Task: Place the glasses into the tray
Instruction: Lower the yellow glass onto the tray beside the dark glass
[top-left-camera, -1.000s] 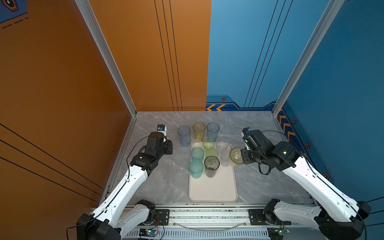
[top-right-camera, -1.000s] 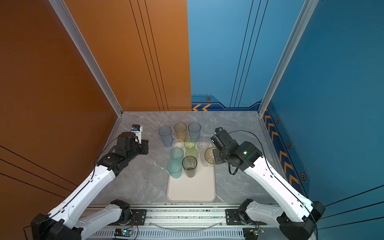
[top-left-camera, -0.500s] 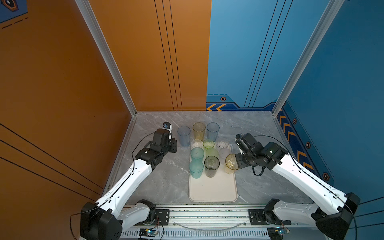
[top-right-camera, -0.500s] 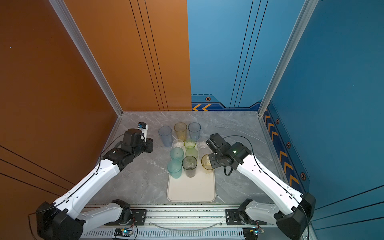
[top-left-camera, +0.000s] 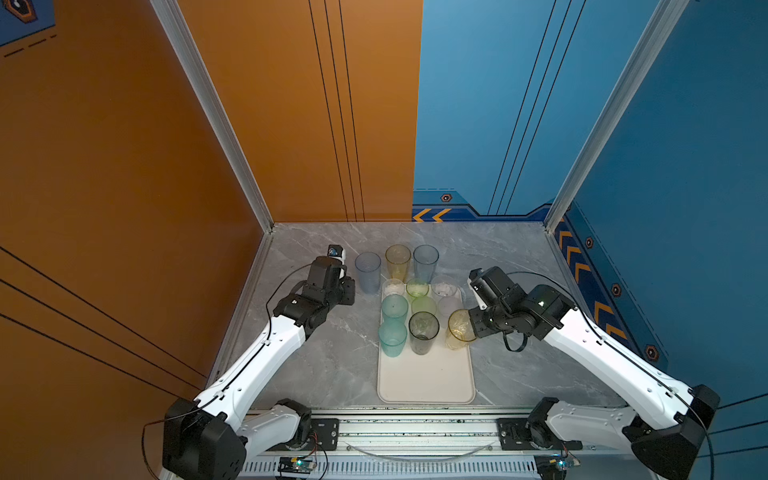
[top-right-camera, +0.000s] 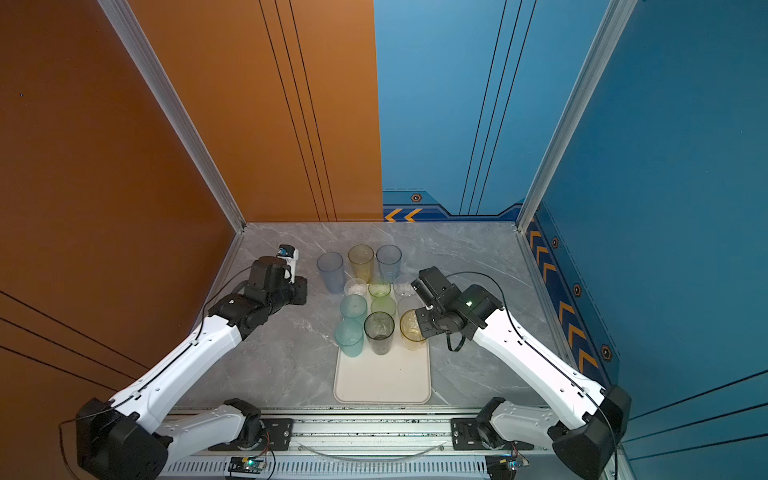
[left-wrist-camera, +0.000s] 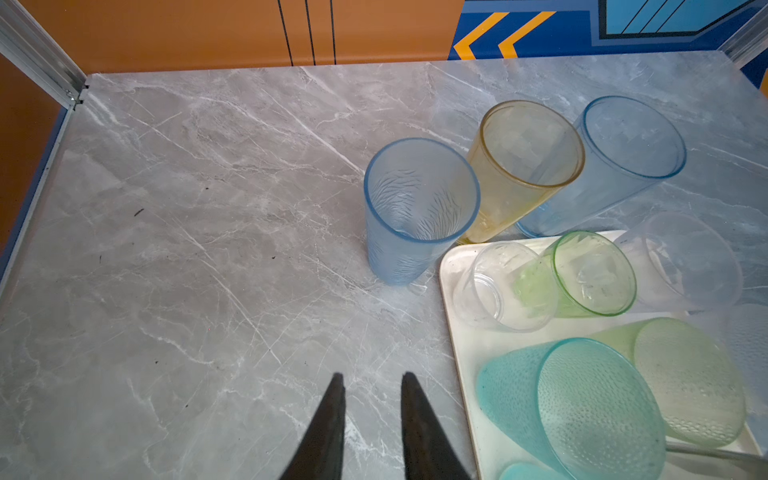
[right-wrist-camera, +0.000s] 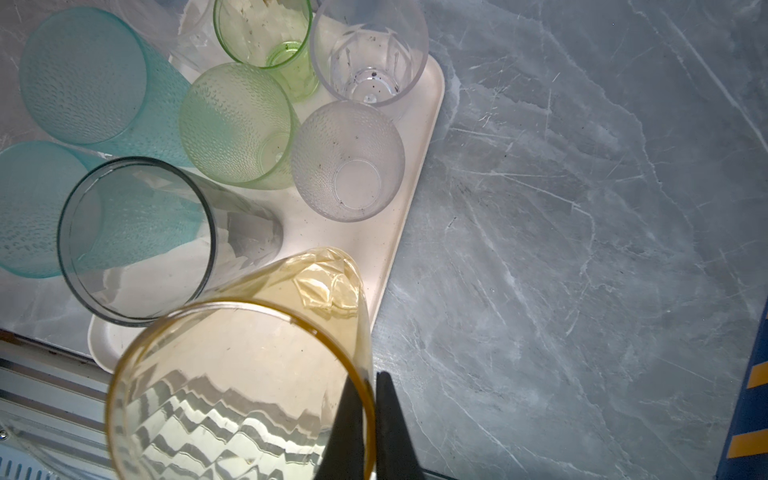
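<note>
In the right wrist view the yellow tumbler (right-wrist-camera: 232, 395) and a teal tumbler (right-wrist-camera: 29, 208) run past the picture's edge, and other tumblers hide what seems most of the tray (right-wrist-camera: 395, 241).

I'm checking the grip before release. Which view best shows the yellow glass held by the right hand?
The right wrist view: the yellow glass fills the foreground, and the right hand pinches its rim. In both top views it is small, by the tray edge. The left wrist view misses it.

No legible text — orange chevrons (left-wrist-camera: 484, 30), blue wall (top-left-camera: 498, 104)
</note>
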